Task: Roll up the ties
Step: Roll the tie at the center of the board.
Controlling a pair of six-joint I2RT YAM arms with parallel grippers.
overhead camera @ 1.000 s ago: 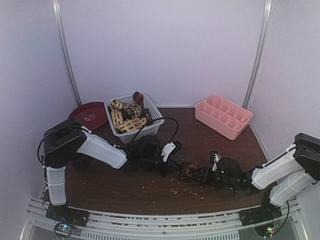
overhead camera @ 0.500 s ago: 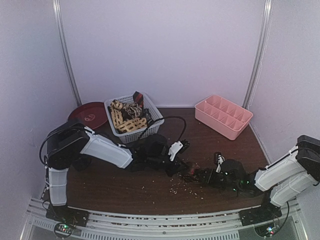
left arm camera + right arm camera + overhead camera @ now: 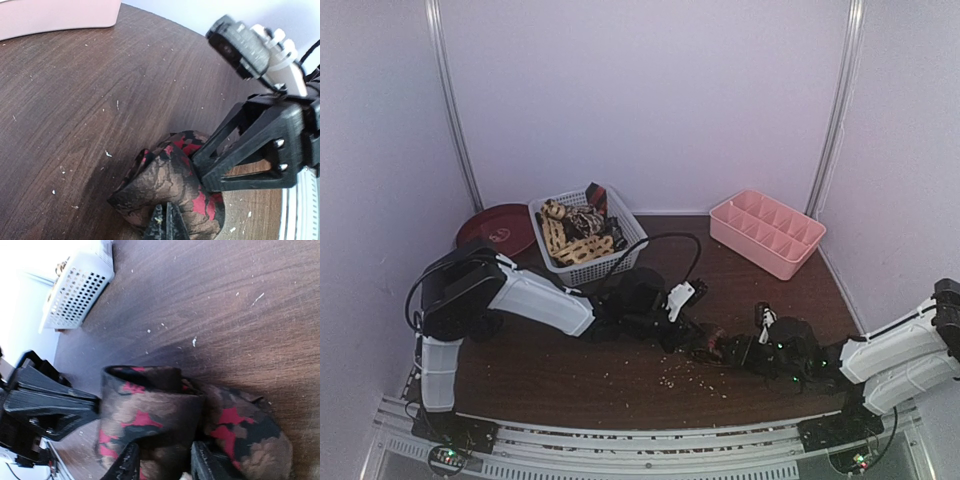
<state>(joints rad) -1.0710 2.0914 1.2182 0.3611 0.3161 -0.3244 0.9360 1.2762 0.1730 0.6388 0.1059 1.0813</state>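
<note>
The dark red and brown tie (image 3: pixel 170 182) lies in a small bundle in the middle of the worktop (image 3: pixel 620 385), a bit closer to the near edge than the far edge. Both arms meet over it. The left tool (image 3: pixel 166 226) is almost closed, and it looks like it is pinching a thin bit of the tie at the near side of the bundle. The right tool (image 3: pixel 167 462) is partly open, with a thick fold of the tie squeezed between its two fingers. I think one tool holds the cloth down so it cannot slip, while the other grips the rolled part to turn it over. That is how a soft, floppy tie can be made into a roll. The roll looks loose and bumpy, so the job is only partly done. More ties (image 3: pixel 570 235) wait in the white basket (image 3: pixel 625 238) by the far edge, left of the middle. A pink tray (image 3: pixel 767 232) sits near the far right corner, maybe for the finished rolls. Compared with a second ago, both tools and the tie have slid a little toward the right edge. The left arm reaches out farther now, and the right arm has pulled back.
</note>
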